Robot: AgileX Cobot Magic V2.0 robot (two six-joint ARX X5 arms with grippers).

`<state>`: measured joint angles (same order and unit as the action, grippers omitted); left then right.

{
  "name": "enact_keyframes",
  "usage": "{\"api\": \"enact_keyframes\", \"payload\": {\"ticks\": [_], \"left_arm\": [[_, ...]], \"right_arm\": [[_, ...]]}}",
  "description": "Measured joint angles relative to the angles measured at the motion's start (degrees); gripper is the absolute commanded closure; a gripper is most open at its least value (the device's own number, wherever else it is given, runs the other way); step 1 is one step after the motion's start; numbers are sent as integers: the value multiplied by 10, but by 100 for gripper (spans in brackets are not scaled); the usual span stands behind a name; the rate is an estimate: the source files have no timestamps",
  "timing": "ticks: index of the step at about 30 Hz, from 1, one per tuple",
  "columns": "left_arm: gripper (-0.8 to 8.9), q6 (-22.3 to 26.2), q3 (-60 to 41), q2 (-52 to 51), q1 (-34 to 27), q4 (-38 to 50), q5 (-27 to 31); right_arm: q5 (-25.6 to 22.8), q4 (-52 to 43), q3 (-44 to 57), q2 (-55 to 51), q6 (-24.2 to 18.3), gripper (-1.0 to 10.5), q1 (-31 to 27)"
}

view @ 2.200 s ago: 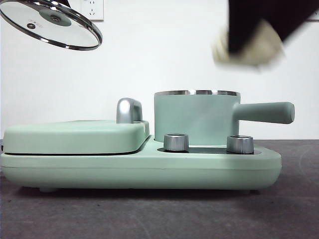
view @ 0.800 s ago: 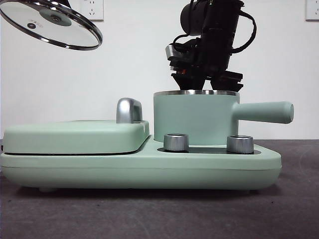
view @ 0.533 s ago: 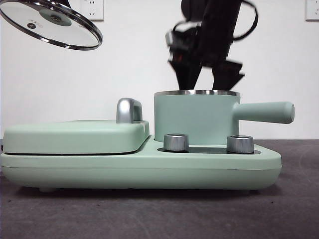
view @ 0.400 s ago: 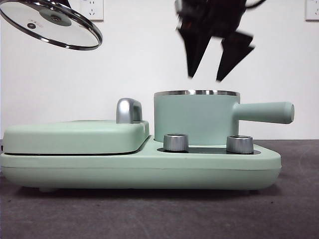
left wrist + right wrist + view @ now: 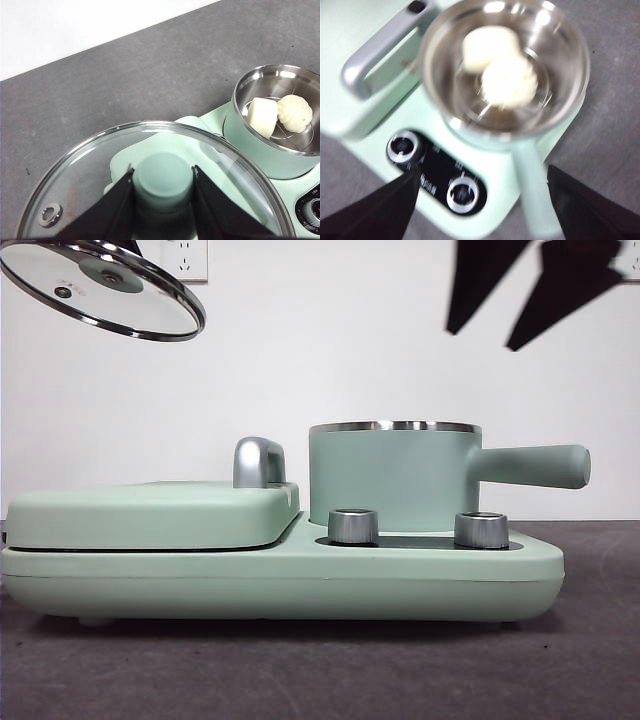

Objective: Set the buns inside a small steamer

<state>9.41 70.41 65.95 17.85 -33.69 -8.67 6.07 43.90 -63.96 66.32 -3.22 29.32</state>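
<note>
The small steamer (image 5: 395,475) stands lidless on the right half of the green appliance. Both buns lie inside it on the steel rack: the smooth bun (image 5: 262,116) and the ridged swirl bun (image 5: 294,113), touching each other. From above, the right wrist view shows the smooth bun (image 5: 489,46) and the swirl bun (image 5: 510,81) too. My right gripper (image 5: 482,340) hangs open and empty, high above the pot's long handle (image 5: 530,465). My left gripper (image 5: 162,180) is shut on the green knob of the glass lid (image 5: 100,285), held tilted at the upper left.
The flat green griddle section (image 5: 150,515) with its silver handle (image 5: 258,460) fills the appliance's left half. Two silver dials (image 5: 353,525) (image 5: 481,529) sit in front of the pot. Dark grey tabletop (image 5: 150,75) surrounds the appliance.
My right gripper, which had been down at the pot's rim, has risen up and to the right with open, empty jaws. The lid has stayed where it was.
</note>
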Motion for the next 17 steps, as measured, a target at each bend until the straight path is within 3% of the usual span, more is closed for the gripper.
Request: {"api": "enact_keyframes", "payload": {"ticks": [8, 17], "left_arm": [[798, 0, 0, 0, 0, -9, -20], [798, -20, 0, 41, 60, 18, -55]], "right_arm": [[-1, -8, 159, -222, 1, 550, 6], [-32, 50, 199, -373, 32, 550, 6]]}}
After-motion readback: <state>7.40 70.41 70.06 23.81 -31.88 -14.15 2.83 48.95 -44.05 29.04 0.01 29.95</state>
